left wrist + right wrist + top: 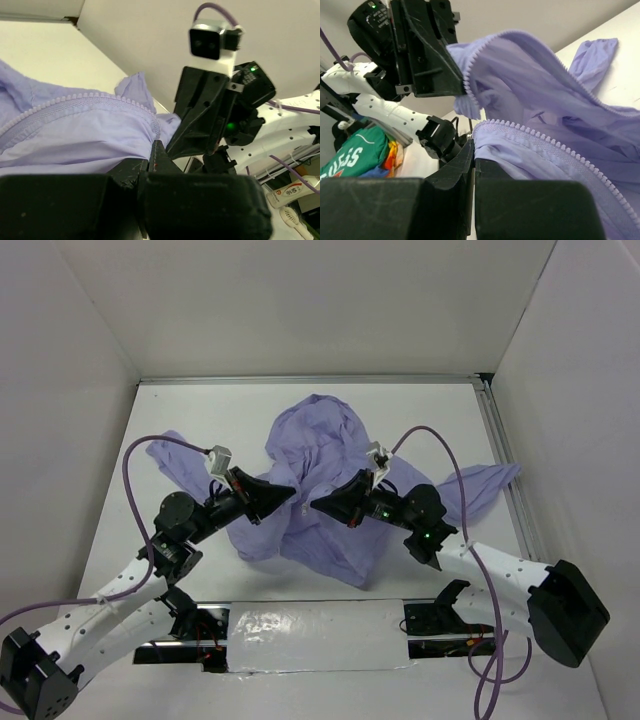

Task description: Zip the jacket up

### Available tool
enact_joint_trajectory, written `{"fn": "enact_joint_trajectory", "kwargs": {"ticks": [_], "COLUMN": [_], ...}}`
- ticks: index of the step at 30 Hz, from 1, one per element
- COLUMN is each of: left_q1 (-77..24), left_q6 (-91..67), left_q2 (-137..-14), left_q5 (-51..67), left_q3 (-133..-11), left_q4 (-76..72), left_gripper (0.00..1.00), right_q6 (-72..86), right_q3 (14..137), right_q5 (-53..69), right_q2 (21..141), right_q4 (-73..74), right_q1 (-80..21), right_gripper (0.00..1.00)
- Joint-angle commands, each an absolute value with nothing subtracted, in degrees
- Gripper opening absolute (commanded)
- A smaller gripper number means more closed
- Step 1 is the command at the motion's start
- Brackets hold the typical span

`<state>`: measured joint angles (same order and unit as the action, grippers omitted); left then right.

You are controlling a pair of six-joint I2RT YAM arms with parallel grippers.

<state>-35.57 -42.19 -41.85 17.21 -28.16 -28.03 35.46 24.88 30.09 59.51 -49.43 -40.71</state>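
The wrinkled lavender thin-fabric jacket lies crumpled in the middle of the white tabletop, sleeves trailing to both sides, front open. The black left fingers are pressed together on one toothed zipper edge; the black right fingers, just beside them, pinch the opposite toothed edge

My left gripper and right gripper point tip to tip, barely apart, so each blocks the other's path ahead. The jacket bunches under and beyond both. To the far side of them, past the fabric, I see open table.
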Motion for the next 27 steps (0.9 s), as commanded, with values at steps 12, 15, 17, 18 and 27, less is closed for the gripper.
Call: {"fn": "enact_joint_trajectory", "kwargs": {"ticks": [12, 15, 17, 18, 27], "left_q1": [-35.77, -35.68, -35.68, -35.68, -35.42], "left_q6": [-41.31, -41.31, -41.22, -41.22, -42.19], "left_q2": [-42.45, -42.19, -42.45, -42.54, -43.5], "left_q5": [21.8, 23.46, 23.64, 24.16, 23.21], "left_q3": [-27.95, -26.72, -27.16, -27.33, -27.33], "left_q4": [-38.41, -40.43, -39.03, -38.76, -38.32], "left_gripper": [0.0, 0.0, 0.0, 0.0, 0.0], "right_q6": [40.08, 40.52, 40.69, 40.52, 38.41], "right_q3": [27.69, 27.86, 28.12, 28.21, 28.83], "right_q5": [34.01, 34.71, 35.15, 35.5, 36.21], "right_q2": [61.35, 61.78, 61.87, 61.79, 60.29], "right_q4": [-56.07, -56.42, -56.78, -56.69, -53.17], "right_q1": [-38.67, -38.15, -37.97, -37.97, -37.88], "right_gripper": [0.0, 0.0, 0.0, 0.0, 0.0]}}
